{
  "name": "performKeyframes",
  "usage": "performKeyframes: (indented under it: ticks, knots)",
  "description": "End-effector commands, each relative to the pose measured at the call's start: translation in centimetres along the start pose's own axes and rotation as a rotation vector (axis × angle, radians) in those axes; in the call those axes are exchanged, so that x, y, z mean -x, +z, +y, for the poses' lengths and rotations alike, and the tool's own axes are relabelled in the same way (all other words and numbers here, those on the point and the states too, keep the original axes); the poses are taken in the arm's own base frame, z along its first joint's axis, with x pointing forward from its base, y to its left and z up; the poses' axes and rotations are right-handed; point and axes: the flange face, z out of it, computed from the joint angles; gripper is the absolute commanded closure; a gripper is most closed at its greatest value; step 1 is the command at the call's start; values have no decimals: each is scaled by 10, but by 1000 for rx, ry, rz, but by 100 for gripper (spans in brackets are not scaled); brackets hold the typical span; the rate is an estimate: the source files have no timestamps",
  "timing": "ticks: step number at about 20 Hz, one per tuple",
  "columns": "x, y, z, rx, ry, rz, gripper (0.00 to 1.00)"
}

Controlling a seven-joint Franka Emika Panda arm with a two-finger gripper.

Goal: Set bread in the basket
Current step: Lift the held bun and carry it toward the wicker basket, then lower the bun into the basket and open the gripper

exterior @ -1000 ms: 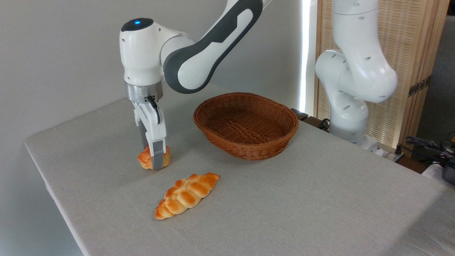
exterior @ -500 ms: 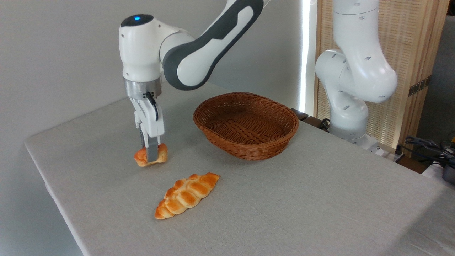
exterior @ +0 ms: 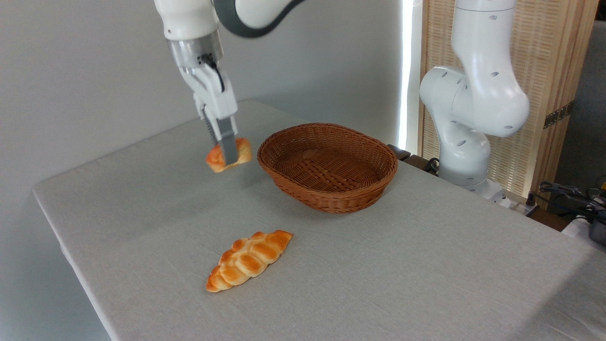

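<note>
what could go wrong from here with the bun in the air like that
The bun hangs tilted and squashed between the fingers, pinched across its middle, so it may slip or twist out before it gets there. It sits just left of the basket, at about rim height in this view, so a straight sideways move could clip the near rim and shove the basket along the cloth. If dropped early, it could land on the table near the braided loaf.

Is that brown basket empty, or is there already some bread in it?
Empty. The basket's woven bottom shows bare; the bun hangs in the gripper left of its rim, and the loaf lies on the table.
</note>
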Motion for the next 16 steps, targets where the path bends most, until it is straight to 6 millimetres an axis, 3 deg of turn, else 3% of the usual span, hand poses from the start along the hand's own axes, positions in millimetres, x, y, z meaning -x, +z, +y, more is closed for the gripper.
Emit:
performKeyframes:
  ticks: [1,4,6,8,12,16]
  knots:
    - [19,-21,13,86,-3,-101,57]
    - [23,-16,35,136,32,-187,56]
    - [14,-6,59,155,81,-237,53]
    - [7,12,80,171,126,-291,43]
    - [0,46,114,195,238,-369,0]
    - [-2,51,115,207,270,-375,0]
